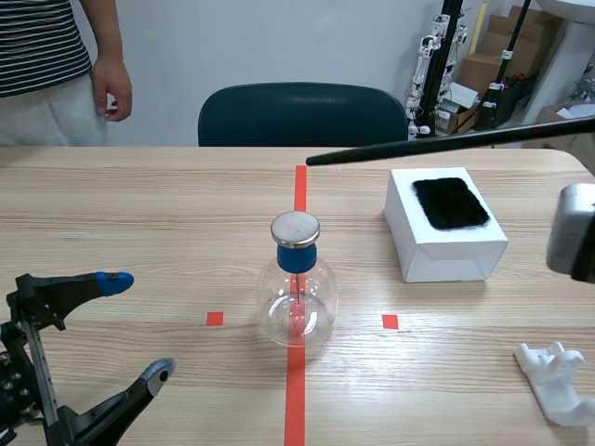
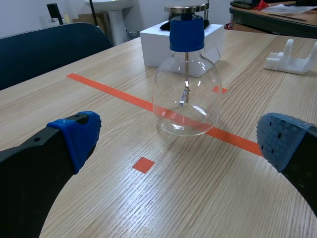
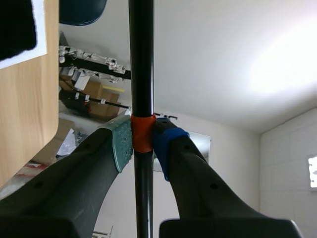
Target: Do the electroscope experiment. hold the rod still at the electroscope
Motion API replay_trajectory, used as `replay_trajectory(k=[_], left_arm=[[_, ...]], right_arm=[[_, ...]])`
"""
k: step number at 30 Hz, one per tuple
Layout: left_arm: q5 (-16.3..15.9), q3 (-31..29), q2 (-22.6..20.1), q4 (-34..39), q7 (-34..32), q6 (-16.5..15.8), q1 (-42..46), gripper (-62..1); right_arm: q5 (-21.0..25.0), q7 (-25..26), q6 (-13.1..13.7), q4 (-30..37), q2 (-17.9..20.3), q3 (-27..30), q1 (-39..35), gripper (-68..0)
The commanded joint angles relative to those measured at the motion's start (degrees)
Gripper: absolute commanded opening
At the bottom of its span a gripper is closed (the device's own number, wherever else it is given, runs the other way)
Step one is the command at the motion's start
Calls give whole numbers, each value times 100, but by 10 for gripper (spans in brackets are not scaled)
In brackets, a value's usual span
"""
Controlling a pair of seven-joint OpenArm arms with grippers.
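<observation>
The electroscope (image 1: pixel 297 293) is a clear glass flask with a blue stopper and a flat metal disc on top; it stands on the red tape line at the table's middle. In the left wrist view the electroscope (image 2: pixel 186 79) is ahead of my open left gripper (image 2: pixel 181 141), whose fingers are wide apart and empty. A long black rod (image 1: pixel 437 145) hangs level above the table, its tip beyond and above the disc, apart from it. My right gripper (image 3: pixel 143 144) is shut on the rod (image 3: pixel 141 64) at its orange band.
A white box (image 1: pixel 444 223) with a black fur pad (image 1: pixel 450 203) on top sits right of the flask. A white plastic stand (image 1: pixel 556 379) lies at the near right. A dark chair (image 1: pixel 302 113) and a standing person (image 1: pixel 56 70) are beyond the far edge.
</observation>
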Motion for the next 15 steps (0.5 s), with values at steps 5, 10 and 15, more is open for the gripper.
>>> replay_trajectory(k=[5,10,15], left_arm=[[-72,-33,-31,66,-76,13,-17,14],[-70,-33,-31,66,-76,13,-17,14],[-57,-33,-31,66,-76,13,-17,14]], right_arm=[[885,9,-341,424,44,833,-780,-673],[1633,439,-610,442,-155,1600,-1434,-673],[2232,1303,-610,442,-885,2369,-1904,-673]])
